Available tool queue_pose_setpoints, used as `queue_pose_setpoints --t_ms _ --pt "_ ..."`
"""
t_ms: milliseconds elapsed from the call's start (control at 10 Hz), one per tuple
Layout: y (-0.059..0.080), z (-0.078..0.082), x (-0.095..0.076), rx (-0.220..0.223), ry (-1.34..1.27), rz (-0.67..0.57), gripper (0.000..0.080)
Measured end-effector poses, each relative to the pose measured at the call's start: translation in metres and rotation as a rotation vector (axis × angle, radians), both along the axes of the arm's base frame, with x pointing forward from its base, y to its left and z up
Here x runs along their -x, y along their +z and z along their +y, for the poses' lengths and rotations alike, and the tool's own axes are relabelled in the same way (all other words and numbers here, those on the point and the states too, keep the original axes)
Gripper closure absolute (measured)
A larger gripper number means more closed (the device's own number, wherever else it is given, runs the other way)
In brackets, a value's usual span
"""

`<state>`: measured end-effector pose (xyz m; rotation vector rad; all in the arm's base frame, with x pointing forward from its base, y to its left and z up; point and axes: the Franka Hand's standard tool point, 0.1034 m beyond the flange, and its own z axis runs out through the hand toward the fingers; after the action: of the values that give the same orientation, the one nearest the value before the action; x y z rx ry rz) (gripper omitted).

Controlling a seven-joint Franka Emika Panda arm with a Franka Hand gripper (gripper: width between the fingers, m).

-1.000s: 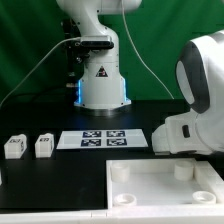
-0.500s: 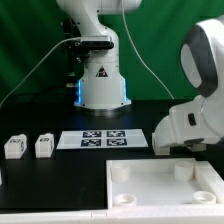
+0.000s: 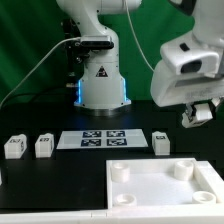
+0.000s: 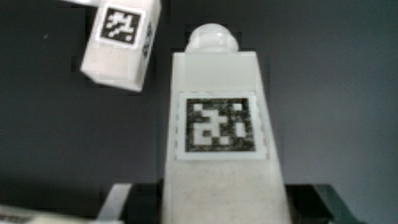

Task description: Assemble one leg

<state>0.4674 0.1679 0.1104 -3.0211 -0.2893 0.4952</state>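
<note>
We see the pincer point(image 3: 197, 114) clamped on a white leg point(image 4: 217, 120), holding it above the black table point(image 3: 50, 185), its tag facing the wrist camera. Below the pincer, a second leg point(image 3: 161, 143) sits on the table, just beyond the white tray point(image 3: 150, 197).

The wrist view's edges cut off the leg point(image 4: 221, 120) and a second leg point(image 4: 121, 40), both slightly blurred.

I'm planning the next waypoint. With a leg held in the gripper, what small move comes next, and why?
Probably carry the leg across until it hangs above a corner socket of the white square piece. The gripper holds it lifted, and the wrist view shows dark table and another leg beneath.
</note>
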Motion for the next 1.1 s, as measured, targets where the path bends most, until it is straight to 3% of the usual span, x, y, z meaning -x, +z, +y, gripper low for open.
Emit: queue_pose_setpoints --t_ms 200,300,700,800,1000,1100 --pt "0.032 -0.013 -0.007 -0.023 -0.019 -0.241 0.0506" --pt "0.040 -0.012 -0.012 -0.039 -0.029 -0.350 0.0506" --pt "0.037 -0.012 -0.012 -0.129 -0.051 -0.736 0.0506" --pt "0.030 -0.013 -0.006 -0.116 -0.043 -0.692 0.0506" --pt "0.039 -0.028 -0.023 -0.106 0.009 -0.726 0.0506" --pt "0.048 -0.028 -0.036 -0.106 0.012 -0.737 0.0506"
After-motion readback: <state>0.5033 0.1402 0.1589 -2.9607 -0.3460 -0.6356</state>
